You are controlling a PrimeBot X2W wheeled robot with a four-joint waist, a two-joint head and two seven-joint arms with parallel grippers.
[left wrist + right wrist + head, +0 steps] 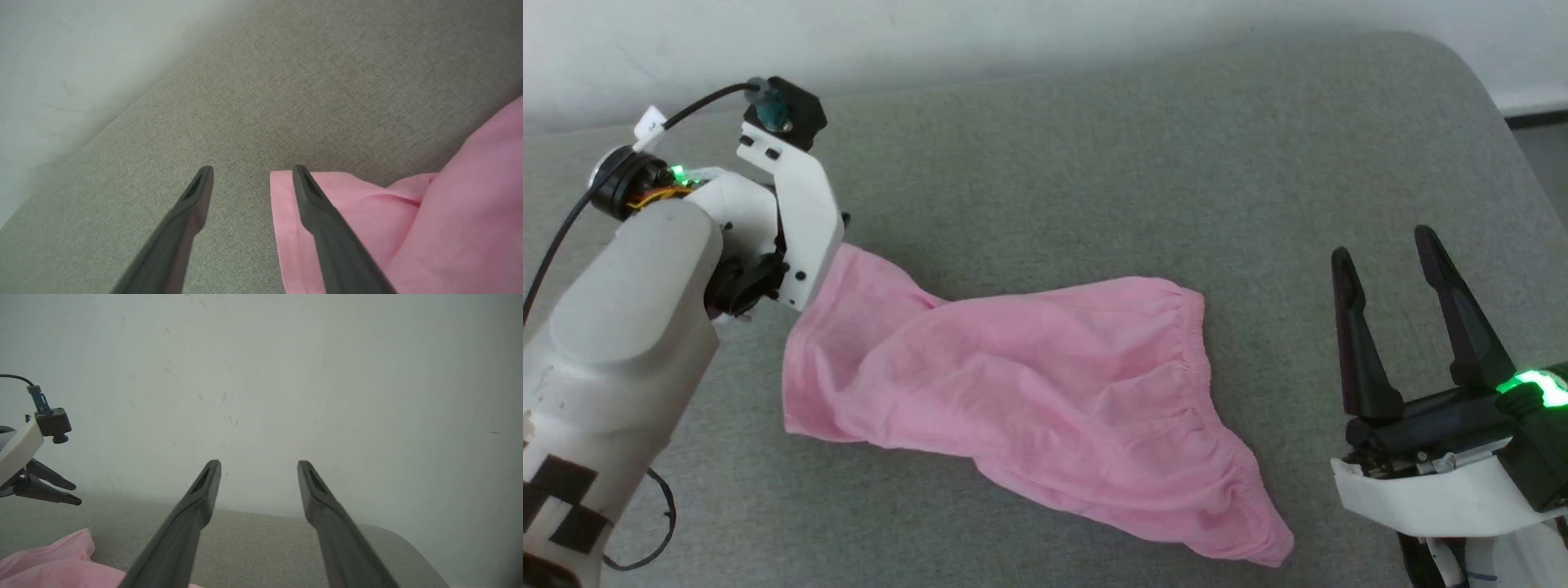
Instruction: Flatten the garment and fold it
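Head view: the garment point(1029, 384) lay rumpled across the grey surface point(1094, 147). Its waistband faced the right end effector point(1382, 243), which stood apart from it, fingers spread and empty. Left wrist view: the left end effector point(252, 169) hung wide open, holding nothing, one finger over the garment's hemmed corner, the other over bare surface. Right wrist view: spread fingers aimed at the wall point(286, 375), garment at lower left.

Pink garment point(1029, 392), rumpled, lying on grey surface point(1094, 163)
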